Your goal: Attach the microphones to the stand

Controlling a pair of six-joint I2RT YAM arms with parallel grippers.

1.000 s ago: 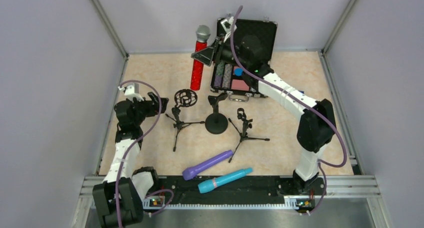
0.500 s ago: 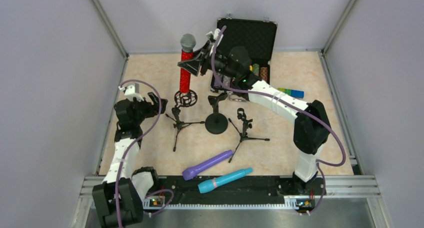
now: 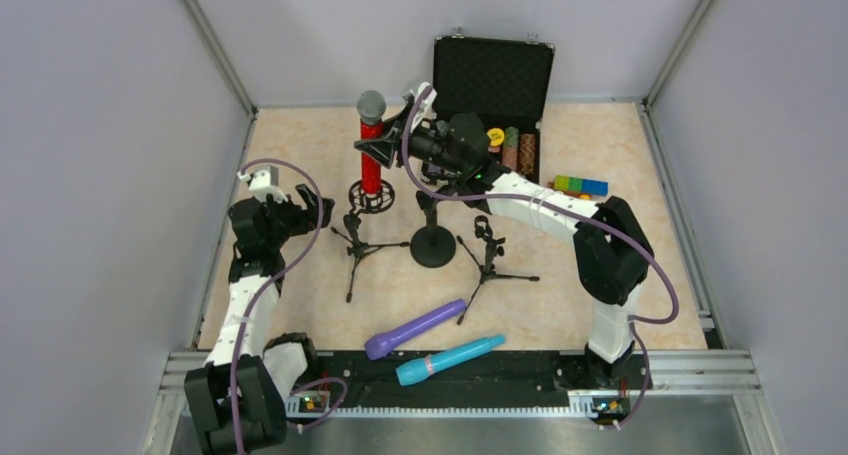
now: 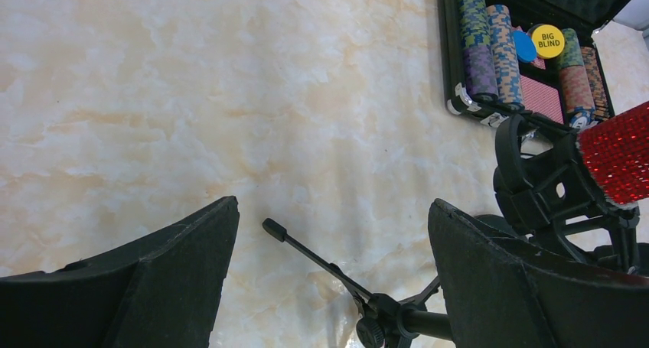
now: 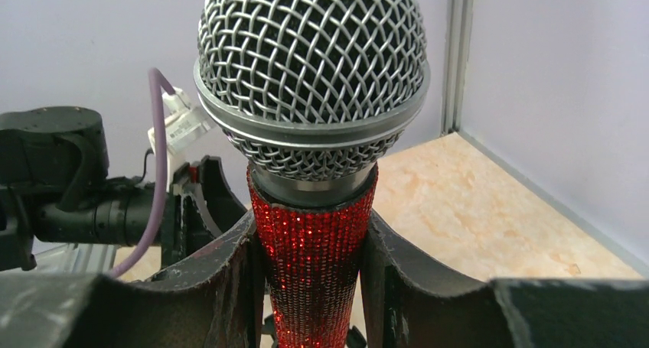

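Currently, against the picture of a second ago, my left gripper [image 3: 318, 208] is unmoved at the left of the table. Its jaws are wide apart and hold nothing. My right gripper [image 3: 380, 147] has travelled leftward from over the open case [image 3: 495, 75]. The red microphone [image 5: 312, 210] clamped in it, then tilted, now stands upright. The purple microphone [image 3: 415, 328] and the turquoise microphone [image 3: 450, 359] lie as before, side by side at the near edge, well apart from both grippers.

The left wrist view shows the red body's lower end entering the black cradle [image 4: 536, 187] of the tripod stand [image 3: 358, 240], with poker chips [image 4: 497, 50] in the case behind. Whether it is fully seated I cannot tell. The right wrist view alone shows my fingers [image 5: 229, 271] pressed on either side of the glittery body just below the silver mesh head. Only the top view shows the round-base stand [image 3: 432, 245], the second tripod stand [image 3: 488, 255] and the coloured blocks [image 3: 580, 185] right of the case.

The red microphone is held at its upper body, head above my right fingers, and is near my left gripper but apart from it.
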